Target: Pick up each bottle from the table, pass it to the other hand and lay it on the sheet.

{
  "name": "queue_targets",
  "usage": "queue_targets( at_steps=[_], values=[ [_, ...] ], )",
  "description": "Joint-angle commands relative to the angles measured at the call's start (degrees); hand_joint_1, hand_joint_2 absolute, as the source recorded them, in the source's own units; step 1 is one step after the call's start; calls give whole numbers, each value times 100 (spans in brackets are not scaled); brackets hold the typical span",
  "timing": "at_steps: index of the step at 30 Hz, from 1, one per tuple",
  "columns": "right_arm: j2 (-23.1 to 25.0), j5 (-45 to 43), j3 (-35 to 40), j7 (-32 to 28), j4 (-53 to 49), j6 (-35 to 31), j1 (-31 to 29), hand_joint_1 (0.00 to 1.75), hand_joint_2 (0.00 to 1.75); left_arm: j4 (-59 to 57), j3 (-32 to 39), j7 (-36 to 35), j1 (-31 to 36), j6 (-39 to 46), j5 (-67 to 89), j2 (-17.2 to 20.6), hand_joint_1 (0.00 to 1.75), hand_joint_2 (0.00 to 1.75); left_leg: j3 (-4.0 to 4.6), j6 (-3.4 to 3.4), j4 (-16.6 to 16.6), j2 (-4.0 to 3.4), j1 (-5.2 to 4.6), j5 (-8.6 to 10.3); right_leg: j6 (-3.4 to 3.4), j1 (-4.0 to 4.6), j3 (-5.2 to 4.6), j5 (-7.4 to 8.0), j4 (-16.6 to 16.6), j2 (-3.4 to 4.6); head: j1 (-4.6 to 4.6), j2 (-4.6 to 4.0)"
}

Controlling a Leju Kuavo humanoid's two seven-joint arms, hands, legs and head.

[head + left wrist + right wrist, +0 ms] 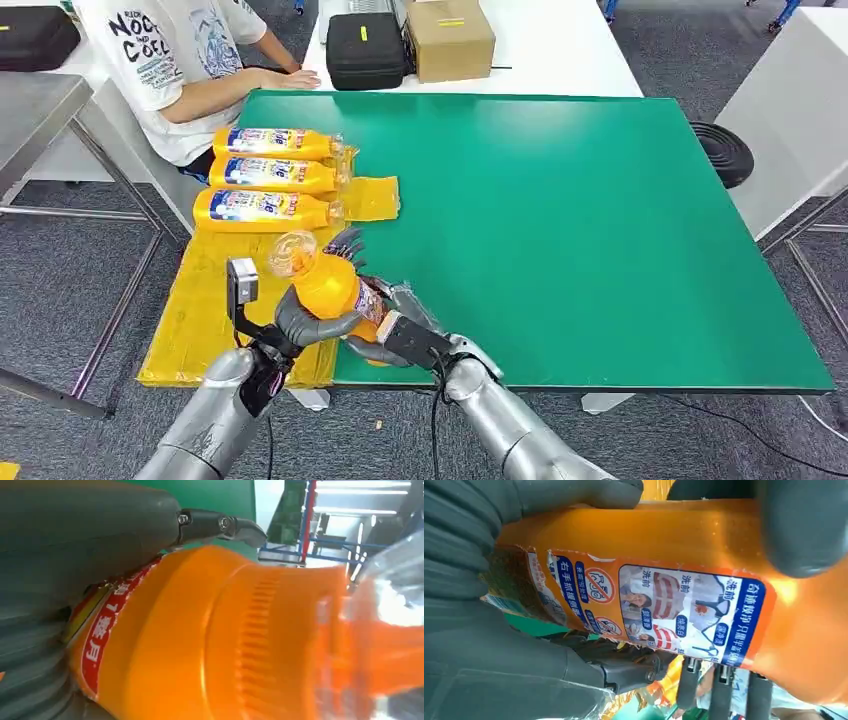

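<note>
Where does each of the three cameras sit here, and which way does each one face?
Head view: high on the body, looking forward and down at the green table, yellow sheet and three laid bottles; both silver arms, left hand and right hand show.
Left wrist view: behind the left hand, close on the held bottle.
Right wrist view: behind the right hand, facing that bottle's label.
All three share the orange bottle gripped by both hands.

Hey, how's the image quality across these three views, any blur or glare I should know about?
Head view: sharp and evenly lit, the bottle held between both hands clear. Left wrist view: the clear cap is blurred, with blown-out bright lights behind it. Right wrist view: label text is crisp; a bright glare spot sits beside it.
</note>
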State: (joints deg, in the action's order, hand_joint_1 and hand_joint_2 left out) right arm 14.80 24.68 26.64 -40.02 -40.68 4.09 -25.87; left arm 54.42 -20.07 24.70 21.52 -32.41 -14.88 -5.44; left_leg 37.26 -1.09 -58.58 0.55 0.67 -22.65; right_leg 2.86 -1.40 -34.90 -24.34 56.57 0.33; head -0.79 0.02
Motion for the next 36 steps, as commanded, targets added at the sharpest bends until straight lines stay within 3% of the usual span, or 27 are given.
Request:
queue_targets(
  at_steps=[1, 13, 23, 36],
  values=[
    [19, 7, 432, 2, 541, 107, -311, 175, 175, -528, -359, 33, 392, 299, 265, -18, 0, 175, -21, 1, 0, 0, 2, -9, -13, 5, 25, -9, -3, -7, -7, 0],
    [32, 26, 519, 2, 632, 190, -343, 175, 175, -475, -325, 210, 366, 140, 217, 2, 0, 175, -10, 1, 1, 1, 2, -4, -9, 4, 13, -5, -2, -5, -7, 0],
    [-25, 65, 683, 2, 891, 255, -413, 175, 175, -165, 172, 302, 230, -420, -724, -61, 0, 175, -20, 2, -1, 6, 6, -8, -14, 9, 27, -10, -5, -13, -7, 0],
    [-16, 55, 815, 2, 1019, 294, -508, 175, 175, -89, -65, 255, 230, -580, -795, -21, 0, 175, -17, 2, -1, 11, 6, -7, -13, 8, 24, -10, -3, -18, -7, 0]
  ],
)
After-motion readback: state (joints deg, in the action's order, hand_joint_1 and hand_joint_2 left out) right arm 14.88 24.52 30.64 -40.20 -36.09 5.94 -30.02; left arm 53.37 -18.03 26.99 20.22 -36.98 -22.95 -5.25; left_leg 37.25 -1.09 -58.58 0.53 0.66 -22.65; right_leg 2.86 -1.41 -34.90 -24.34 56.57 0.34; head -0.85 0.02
